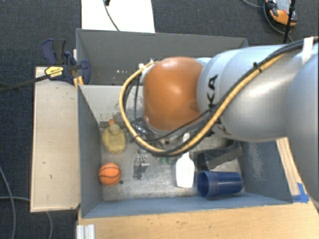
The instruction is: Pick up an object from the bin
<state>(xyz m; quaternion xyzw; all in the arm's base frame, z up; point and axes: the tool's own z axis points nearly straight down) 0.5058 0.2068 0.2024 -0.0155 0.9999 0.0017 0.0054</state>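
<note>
My gripper [142, 130] shows as a dark body under the arm's orange cover, above the left middle of the bin. Just to its left, a pale yellow squeeze bottle [113, 138] lies against the left wall. A small grey metal piece [140, 167] rests on the floor below the gripper. An orange ball [109, 174] sits in the front left corner. A white bottle [184, 172] lies near the front wall, right of the metal piece.
A dark blue cup [220, 183] lies on its side at the front right, with a black flat object [218, 156] behind it. The arm and its cables cover the middle and back right of the bin.
</note>
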